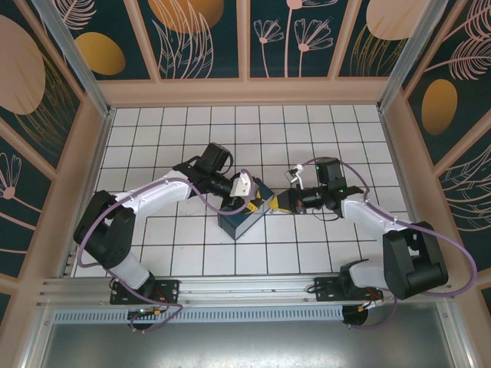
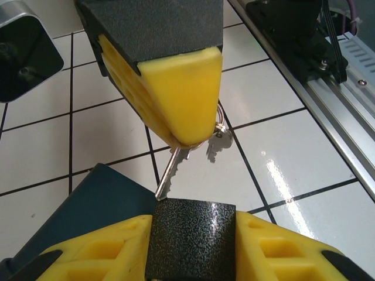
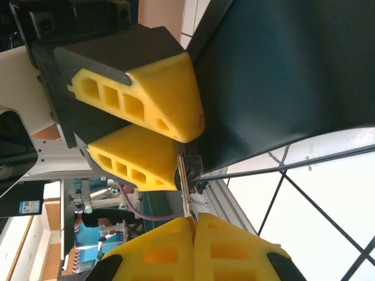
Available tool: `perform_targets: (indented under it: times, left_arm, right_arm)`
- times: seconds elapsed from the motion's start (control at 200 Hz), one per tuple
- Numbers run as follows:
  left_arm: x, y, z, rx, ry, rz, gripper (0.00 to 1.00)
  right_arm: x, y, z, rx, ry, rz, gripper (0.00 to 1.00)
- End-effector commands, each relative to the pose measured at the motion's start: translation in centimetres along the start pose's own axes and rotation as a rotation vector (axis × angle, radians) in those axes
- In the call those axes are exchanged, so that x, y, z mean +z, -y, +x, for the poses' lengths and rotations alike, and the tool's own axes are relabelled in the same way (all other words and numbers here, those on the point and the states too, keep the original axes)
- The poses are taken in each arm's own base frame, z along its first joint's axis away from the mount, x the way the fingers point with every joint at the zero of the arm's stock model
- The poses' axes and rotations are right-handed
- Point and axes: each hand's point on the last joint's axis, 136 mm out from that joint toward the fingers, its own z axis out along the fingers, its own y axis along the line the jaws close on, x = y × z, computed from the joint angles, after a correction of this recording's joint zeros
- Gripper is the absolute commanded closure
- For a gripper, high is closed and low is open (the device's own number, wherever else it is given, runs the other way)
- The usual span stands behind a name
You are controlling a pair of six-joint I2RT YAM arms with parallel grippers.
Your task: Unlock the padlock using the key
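— Overhead?
— My left gripper (image 1: pixel 253 198) and right gripper (image 1: pixel 276 202) meet above the box (image 1: pixel 234 224).
— Left wrist?
— Clamped on the padlock (image 2: pixel 190 249): rigid, solid.
— Right wrist?
— Fingers together on the key (image 3: pixel 185 190), holding its head. It's thin and slippery; I'd expect twisting.

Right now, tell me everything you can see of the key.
The key is a slim, silvery blade. Its head is pinched in the shut right gripper, with a spare key hanging beside it. The blade slants toward the padlock, tip meeting the dark body's top edge. Whether it is in the keyhole is unclear.
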Motion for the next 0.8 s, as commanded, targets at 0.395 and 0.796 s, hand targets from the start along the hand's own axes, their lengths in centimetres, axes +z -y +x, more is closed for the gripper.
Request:
perform_targets:
  times: [0.395,0.796]
  left_arm:
    - [-1.5,-0.3,-2.2,0.067,0.134,0.051,0.65]
    - [-1.2,-0.6,-1.2,0.060,0.096,0.040,0.66]
  right_arm:
    - [0.1,-0.8,1.5,-0.051,-0.079,0.022,1.00]
    - [0.3,-1.2,0.4,-0.080,-0.100,0.012,1.00]
